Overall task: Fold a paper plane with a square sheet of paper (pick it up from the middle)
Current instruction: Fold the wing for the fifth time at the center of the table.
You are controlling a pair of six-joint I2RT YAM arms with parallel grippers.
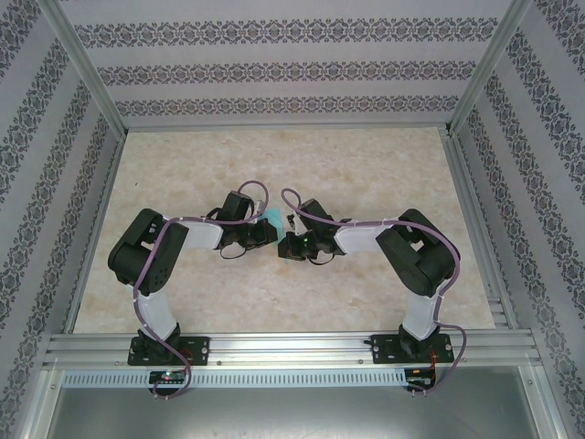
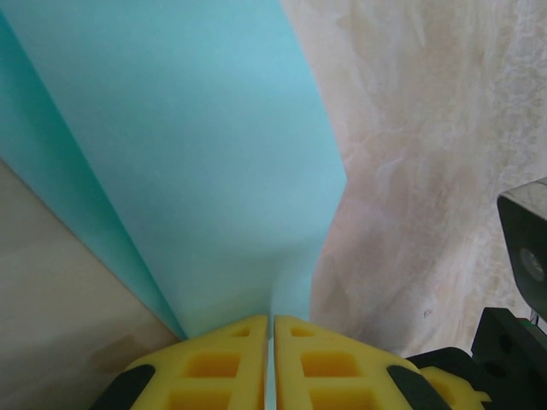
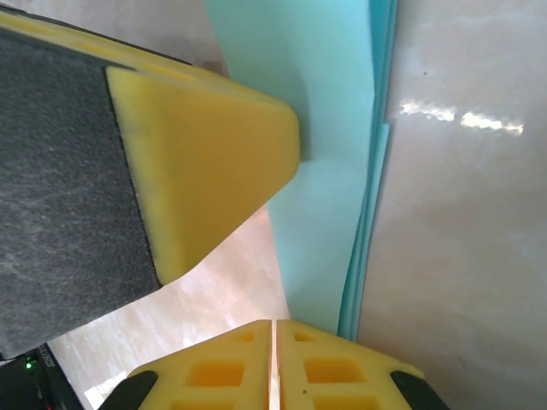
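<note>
Marbled worktop, and near its middle the left gripper and right gripper are both clenched on the folded blue paper, so I'd want firm pinches and the layers aligned before any crease is pressed.

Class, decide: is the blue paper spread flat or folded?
Folded. In the right wrist view, the paper shows several stacked edges along one side, so layers lie over each other.

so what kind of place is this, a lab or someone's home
Most likely a lab robot cell, not a home: an aluminium frame boxes in a marble-look table, patterned backdrop walls close three sides, and a left arm and right arm are bolted to its front rail.
</note>
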